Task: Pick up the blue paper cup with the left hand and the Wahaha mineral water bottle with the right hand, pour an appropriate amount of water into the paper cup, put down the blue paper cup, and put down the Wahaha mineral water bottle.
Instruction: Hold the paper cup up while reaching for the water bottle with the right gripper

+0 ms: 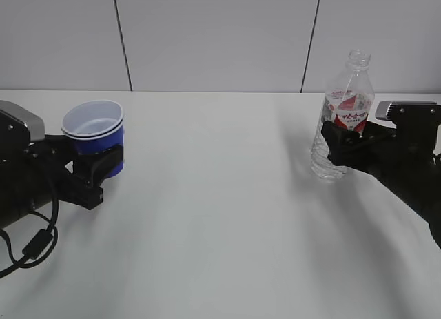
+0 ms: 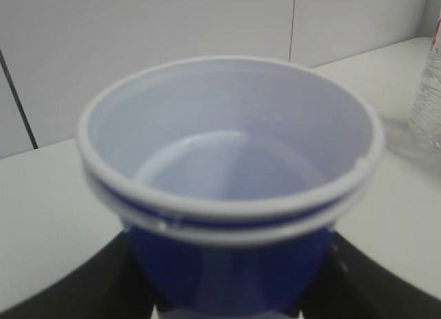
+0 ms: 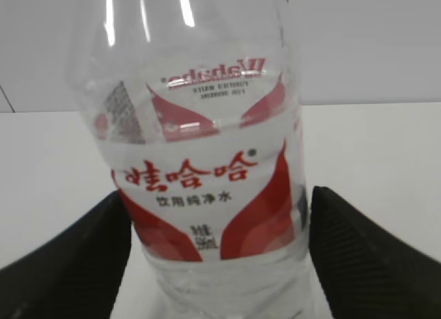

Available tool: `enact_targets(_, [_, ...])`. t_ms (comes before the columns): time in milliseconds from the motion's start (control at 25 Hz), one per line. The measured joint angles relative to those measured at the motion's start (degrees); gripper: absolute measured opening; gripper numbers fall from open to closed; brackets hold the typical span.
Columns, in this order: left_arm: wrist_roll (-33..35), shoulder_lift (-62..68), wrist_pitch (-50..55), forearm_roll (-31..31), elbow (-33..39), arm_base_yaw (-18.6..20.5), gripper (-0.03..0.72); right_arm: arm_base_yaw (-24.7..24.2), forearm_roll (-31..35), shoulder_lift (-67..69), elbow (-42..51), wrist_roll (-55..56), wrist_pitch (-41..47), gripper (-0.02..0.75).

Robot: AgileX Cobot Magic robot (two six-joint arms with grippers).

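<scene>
The blue paper cup [image 1: 93, 129] with its doubled white rim sits upright in my left gripper [image 1: 110, 164], whose black fingers press on both sides of its lower part. In the left wrist view the cup [image 2: 227, 160] fills the frame between the fingers of the left gripper [image 2: 224, 295]; I cannot tell whether it holds water. The Wahaha mineral water bottle [image 1: 342, 119] stands upright at the right, uncapped, its base down at the table. My right gripper [image 1: 341, 136] closes around its red-and-white label. In the right wrist view the bottle [image 3: 200, 195] sits between the fingers of the right gripper [image 3: 217, 250], with water [image 3: 207, 291] up to about the label's top.
The white table [image 1: 220, 215] stretches between the two arms, with a grey panelled wall [image 1: 220, 36] behind its far edge. Loose black cables [image 1: 31, 247] hang from the left arm near the front left.
</scene>
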Motion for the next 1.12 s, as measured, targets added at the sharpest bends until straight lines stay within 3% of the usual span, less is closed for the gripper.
enact_targets(800, [0.0,0.0,0.0,0.0,0.0,0.0,0.427,0.0,0.0,0.0,-1.1,-1.4,0.4,0.595])
enact_targets(1120, [0.0,0.0,0.0,0.0,0.0,0.0,0.427,0.0,-0.2,0.0,-1.3,-8.1,0.4,0.662])
